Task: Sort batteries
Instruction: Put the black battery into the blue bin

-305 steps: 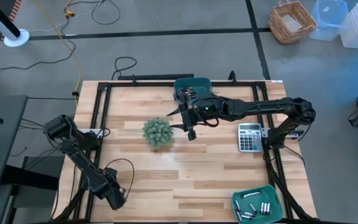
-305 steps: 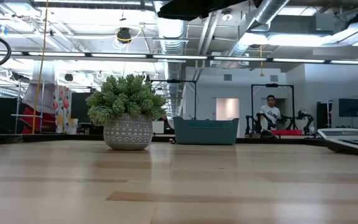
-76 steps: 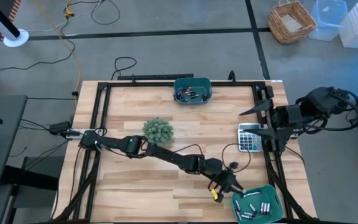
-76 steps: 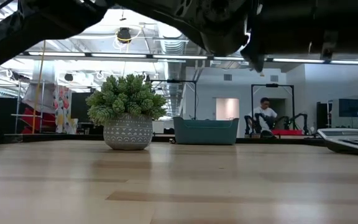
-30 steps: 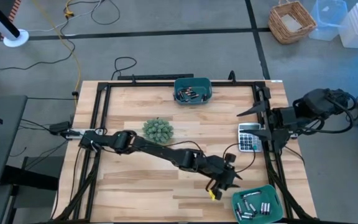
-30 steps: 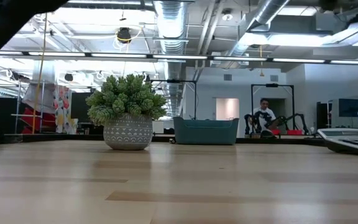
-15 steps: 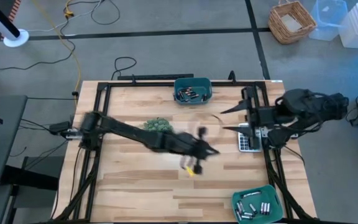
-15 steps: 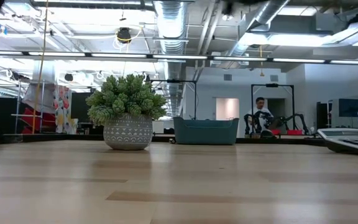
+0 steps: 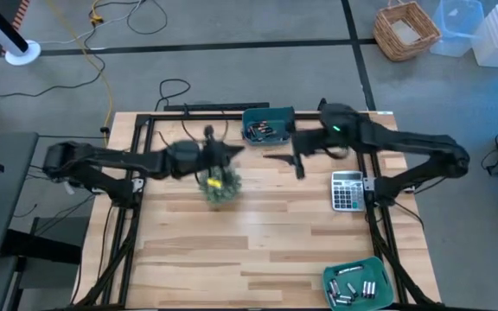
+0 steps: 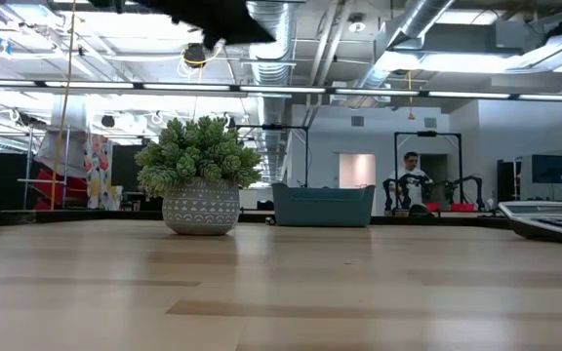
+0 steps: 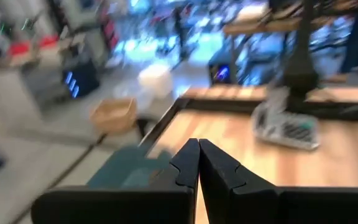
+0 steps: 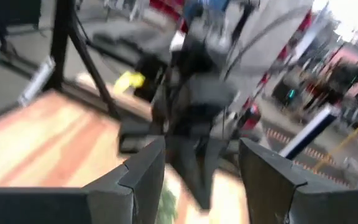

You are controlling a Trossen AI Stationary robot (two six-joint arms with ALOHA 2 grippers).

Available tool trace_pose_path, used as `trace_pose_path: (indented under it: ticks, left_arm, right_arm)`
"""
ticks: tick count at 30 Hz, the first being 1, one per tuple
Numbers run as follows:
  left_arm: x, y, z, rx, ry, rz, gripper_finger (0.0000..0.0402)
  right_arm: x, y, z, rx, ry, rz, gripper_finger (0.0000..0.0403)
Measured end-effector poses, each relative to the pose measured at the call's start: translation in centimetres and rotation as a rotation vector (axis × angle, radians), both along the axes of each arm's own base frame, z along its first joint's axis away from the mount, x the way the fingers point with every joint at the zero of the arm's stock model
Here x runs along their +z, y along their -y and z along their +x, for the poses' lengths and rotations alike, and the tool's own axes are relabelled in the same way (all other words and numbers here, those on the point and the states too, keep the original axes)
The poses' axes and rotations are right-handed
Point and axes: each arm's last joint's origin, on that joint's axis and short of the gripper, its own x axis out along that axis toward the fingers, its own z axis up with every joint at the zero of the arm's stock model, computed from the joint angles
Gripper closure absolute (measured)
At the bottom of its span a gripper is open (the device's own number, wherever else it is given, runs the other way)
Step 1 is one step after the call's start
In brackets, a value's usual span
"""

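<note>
The batteries lie in two teal bins: one at the table's far edge (image 9: pixel 267 126) and one at the near right corner (image 9: pixel 358 282). My left gripper (image 9: pixel 234 149) hangs above the table just beyond the potted plant (image 9: pixel 220 183), left of the far bin. It is shut (image 11: pixel 199 146) with nothing showing between its fingers. A small yellow tag (image 9: pixel 214 183) hangs below that arm. My right gripper (image 9: pixel 284 161) hovers open just right of the far bin, and its wrist view shows an empty gap (image 12: pixel 202 149).
A grey calculator (image 9: pixel 347 190) lies at the right edge. The plant in its patterned pot (image 10: pixel 200 175) stands left of centre. The table's near half is bare wood except for the bin at the right corner. A person shows far back in the room (image 10: pixel 410 175).
My left gripper has swept from beside the near right bin across the table toward the far left, ending above the plant. My right gripper has swung from over the right edge by the calculator toward the far middle, beside the far bin, sinking a little.
</note>
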Motion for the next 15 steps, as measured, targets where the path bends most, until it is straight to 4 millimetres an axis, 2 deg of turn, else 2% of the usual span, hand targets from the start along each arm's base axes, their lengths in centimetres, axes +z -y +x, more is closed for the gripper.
trace_pose_path:
  ticks: [3,7,11,15]
  left_arm:
    - [-0.9,-3.5,-1.3,0.086,-0.1,-0.071,0.0395]
    - [-2.6,-7.7,-2.1,0.161,-0.224,-0.084,0.0395]
    - [-2.6,-10.7,-3.1,0.166,-0.257,-0.069,0.0394]
    - [-2.8,-13.2,-4.7,0.156,-0.253,-0.128,0.0377]
  right_arm:
    - [-2.0,3.4,0.8,-0.029,-0.064,0.008,0.0183]
    - [-3.5,7.0,0.4,-0.071,-0.085,0.035,0.0183]
    - [-4.6,9.4,-0.5,-0.145,-0.08,0.04,0.0183]
    - [-5.6,11.3,-0.6,-0.179,-0.028,0.026,0.0183]
